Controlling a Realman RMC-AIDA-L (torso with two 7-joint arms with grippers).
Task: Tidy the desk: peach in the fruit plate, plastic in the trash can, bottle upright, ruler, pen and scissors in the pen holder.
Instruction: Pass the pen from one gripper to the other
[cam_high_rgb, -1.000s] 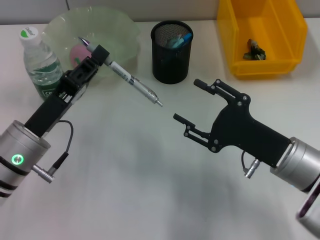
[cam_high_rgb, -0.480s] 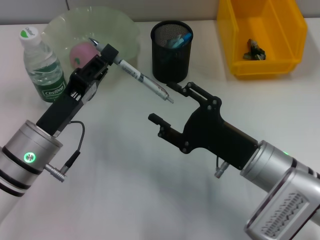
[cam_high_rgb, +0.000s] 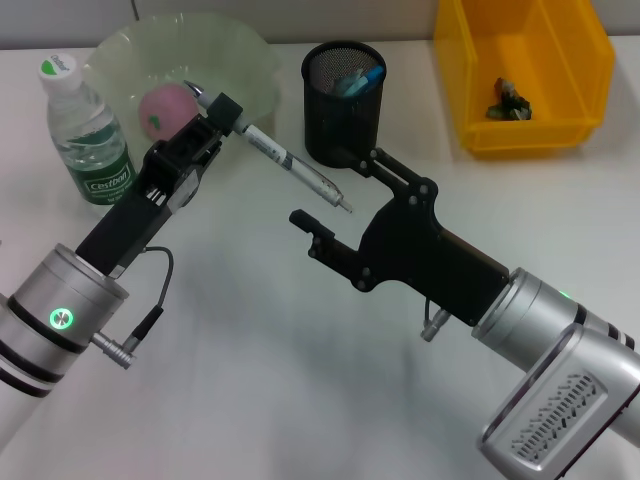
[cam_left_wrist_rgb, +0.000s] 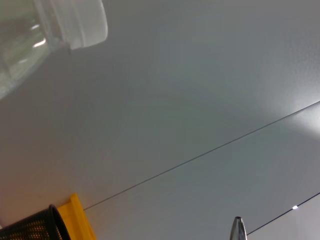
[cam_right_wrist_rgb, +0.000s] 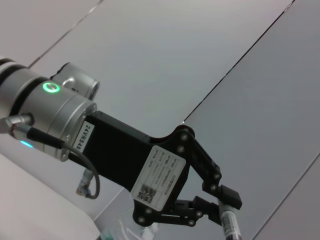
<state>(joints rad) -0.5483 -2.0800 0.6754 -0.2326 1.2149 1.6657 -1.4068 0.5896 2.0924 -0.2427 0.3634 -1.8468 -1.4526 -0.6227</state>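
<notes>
Left gripper clamps the pen slantwise above the desk, right gripper spread wide, seemingly just short of its tip.

We saw the right gripper swing in from the right side of the desk until its open fingers flanked the pen tip beside the pen holder. The left gripper shifted the pen sideways over the fruit plate, uncovering the peach.
</notes>
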